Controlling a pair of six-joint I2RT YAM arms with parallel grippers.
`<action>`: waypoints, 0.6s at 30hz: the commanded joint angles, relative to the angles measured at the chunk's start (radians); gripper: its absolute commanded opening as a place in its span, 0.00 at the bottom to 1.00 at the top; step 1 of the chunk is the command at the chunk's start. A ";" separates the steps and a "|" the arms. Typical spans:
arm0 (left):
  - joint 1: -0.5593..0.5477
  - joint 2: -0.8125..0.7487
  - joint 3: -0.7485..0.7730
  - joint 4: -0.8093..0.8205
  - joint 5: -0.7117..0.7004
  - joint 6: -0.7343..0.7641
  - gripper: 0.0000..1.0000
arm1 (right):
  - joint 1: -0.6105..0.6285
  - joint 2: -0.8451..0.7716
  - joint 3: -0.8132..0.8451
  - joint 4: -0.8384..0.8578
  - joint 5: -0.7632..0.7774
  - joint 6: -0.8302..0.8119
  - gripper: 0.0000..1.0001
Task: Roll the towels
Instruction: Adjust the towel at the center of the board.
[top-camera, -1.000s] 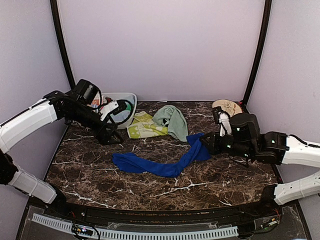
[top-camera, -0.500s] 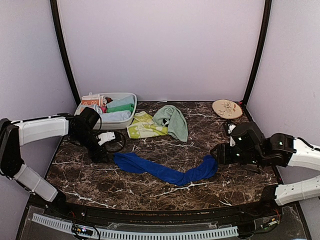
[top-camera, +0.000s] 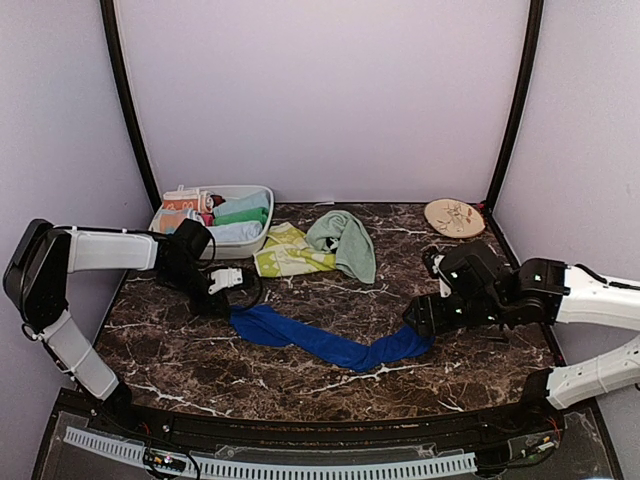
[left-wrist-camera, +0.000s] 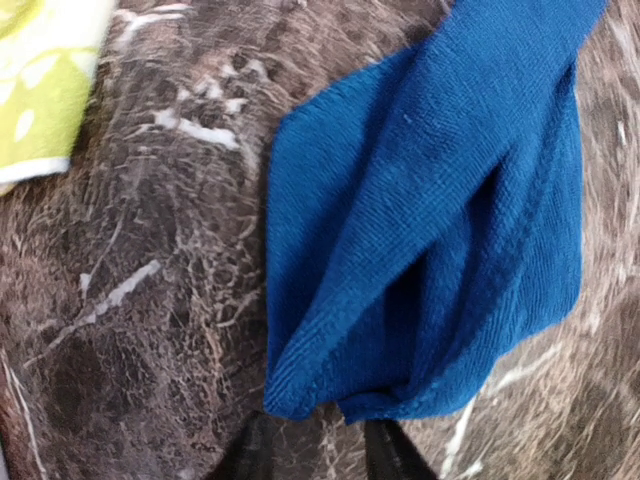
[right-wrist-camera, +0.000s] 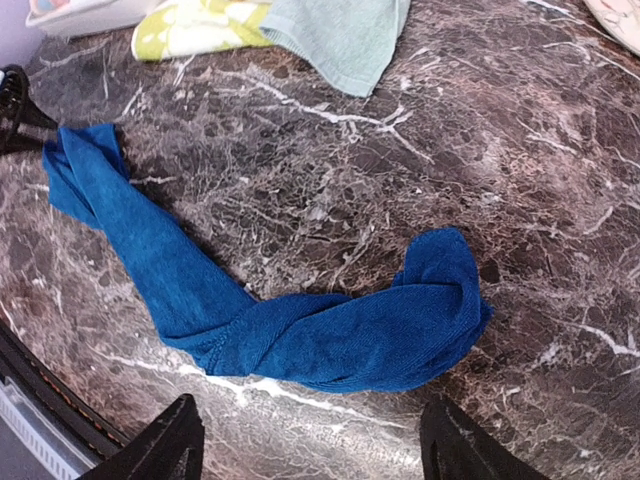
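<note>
Blue towel (top-camera: 330, 347) lies stretched across lower centre for rolling; right gripper (right-wrist-camera: 310, 432) gapes empty; left gripper (left-wrist-camera: 320, 450) nips its end, hold unclear.

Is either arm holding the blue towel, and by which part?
Right gripper: open, holding nothing. Left gripper straddles the blue towel's end; whether it grips cannot be told.

The top external camera looks down from high on the near side of the blue towel (top-camera: 330, 347), taking in the whole marble table (top-camera: 180, 350). The left wrist camera faces down, very close over that towel's left end. The right wrist camera, farther off by its right end, sees its full length.
</note>
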 joint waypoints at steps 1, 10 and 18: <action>0.004 -0.002 0.034 -0.019 0.060 0.091 0.17 | -0.002 0.086 0.061 0.003 -0.041 -0.052 0.76; 0.004 -0.038 0.054 -0.064 0.047 0.133 0.00 | -0.004 0.207 0.130 0.024 -0.063 -0.102 0.78; 0.004 -0.188 0.239 -0.219 0.066 0.065 0.00 | -0.008 0.244 0.172 0.034 -0.051 -0.134 0.80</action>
